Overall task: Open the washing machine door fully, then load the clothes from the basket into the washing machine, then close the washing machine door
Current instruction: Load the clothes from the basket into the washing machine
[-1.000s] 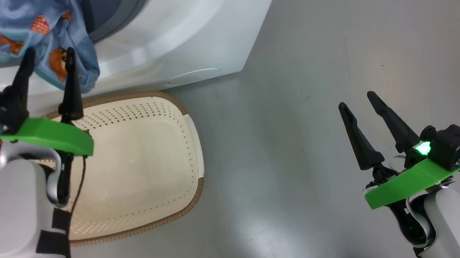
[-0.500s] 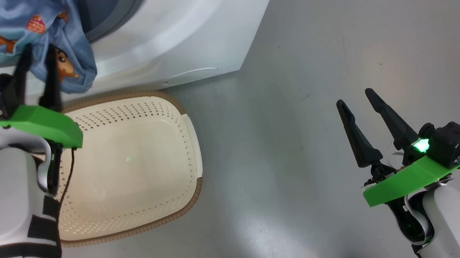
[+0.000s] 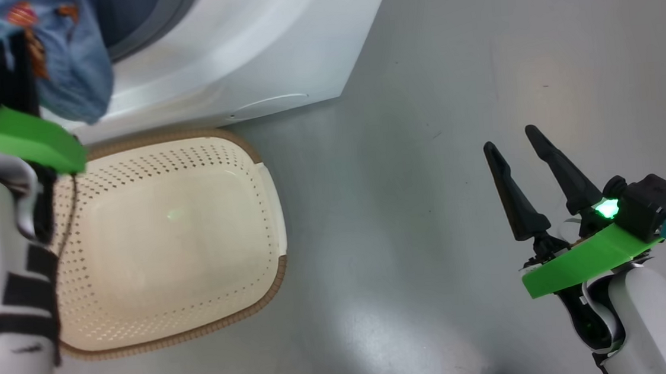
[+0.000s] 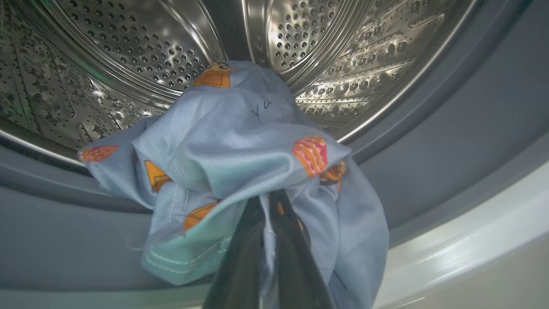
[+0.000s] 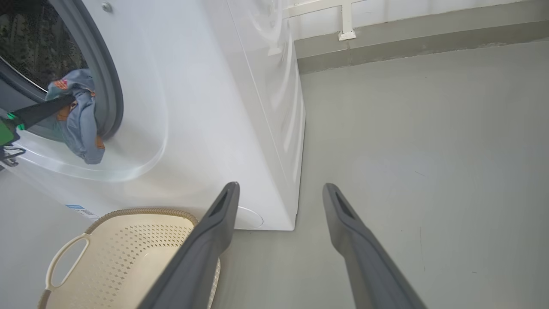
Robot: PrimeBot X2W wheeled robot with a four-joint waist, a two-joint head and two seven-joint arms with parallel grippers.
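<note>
Left wrist view: the left gripper (image 4: 268, 204), spread a second ago, is now seen clamped on the clothes (image 4: 240, 141) draped over the gasket (image 4: 429, 141) just beyond its fingertips, so a push into the drum (image 4: 128, 51) is judged possible.

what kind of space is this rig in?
Probably a laundry corner or a test room set up as one: a white front-loading washing machine, a cream perforated basket at its foot, and a bare grey floor.
</note>
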